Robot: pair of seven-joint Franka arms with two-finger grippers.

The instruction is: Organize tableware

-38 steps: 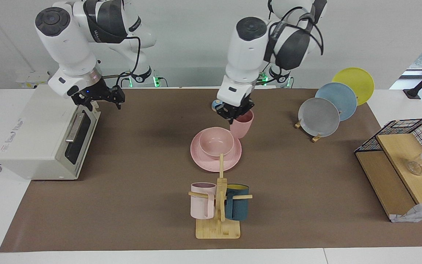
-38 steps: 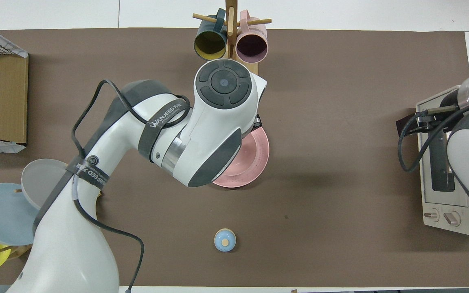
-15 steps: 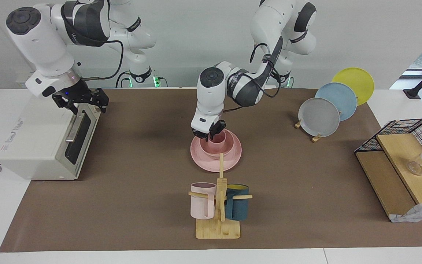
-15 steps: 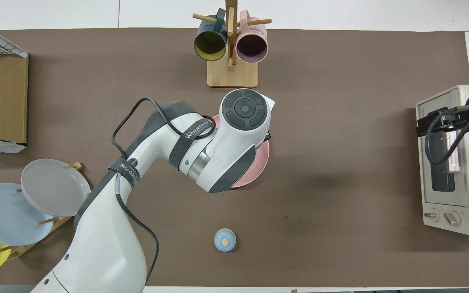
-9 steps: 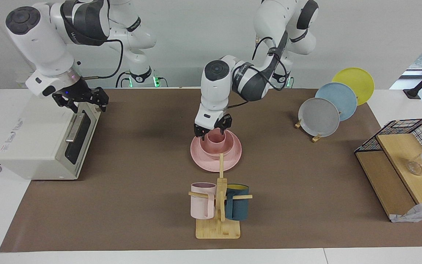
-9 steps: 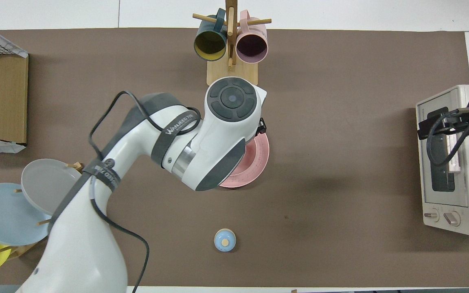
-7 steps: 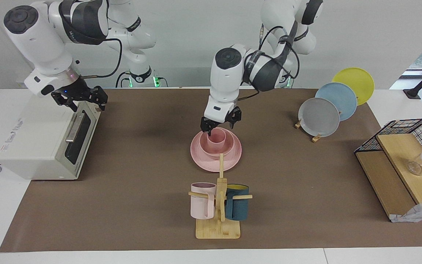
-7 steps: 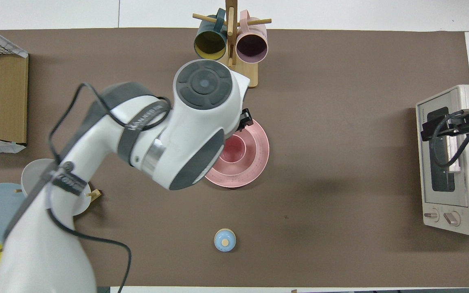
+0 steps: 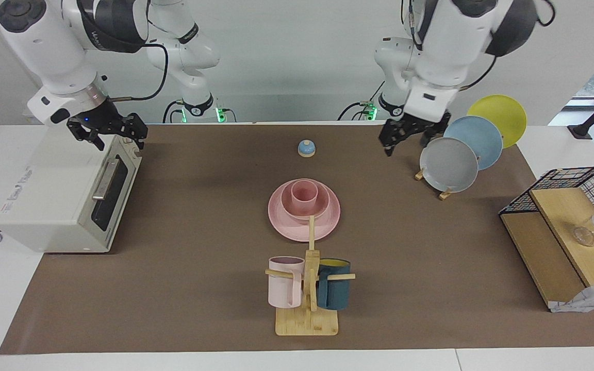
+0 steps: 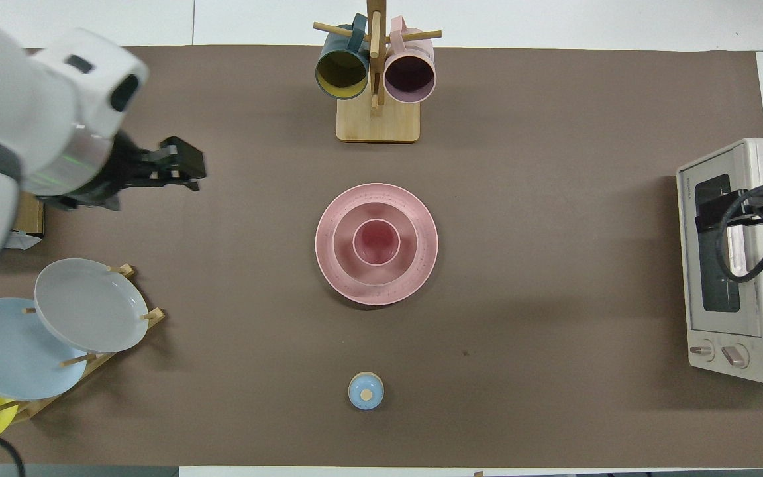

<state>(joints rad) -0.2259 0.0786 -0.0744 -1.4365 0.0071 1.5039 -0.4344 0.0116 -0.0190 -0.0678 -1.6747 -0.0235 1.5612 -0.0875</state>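
Observation:
The pink plate [image 9: 282, 225] lies at the middle of the table, with the pink bowl [image 9: 289, 208] on it and the small pink cup [image 9: 304, 192] upright in the bowl. The overhead view shows the plate [image 10: 422, 266], bowl [image 10: 344, 255] and cup [image 10: 376, 242] nested one inside the other. My left gripper [image 9: 408, 142] is open and empty, raised in the air beside the plate rack, apart from the pink set; it also shows in the overhead view [image 10: 186, 165]. My right gripper [image 9: 107, 138] is open and waits over the toaster oven.
A wooden mug rack [image 9: 307, 288] with a pale pink and a dark blue mug stands farther from the robots than the pink set. A plate rack [image 9: 449, 165] holds grey, blue and yellow plates. There are also a toaster oven [image 9: 60, 190], a small blue bell [image 9: 306, 148] and a wire-and-wood shelf [image 9: 560, 232].
My left gripper set the cup into the bowl, opened, rose and drew back toward the plate rack. The right gripper stayed over the toaster oven.

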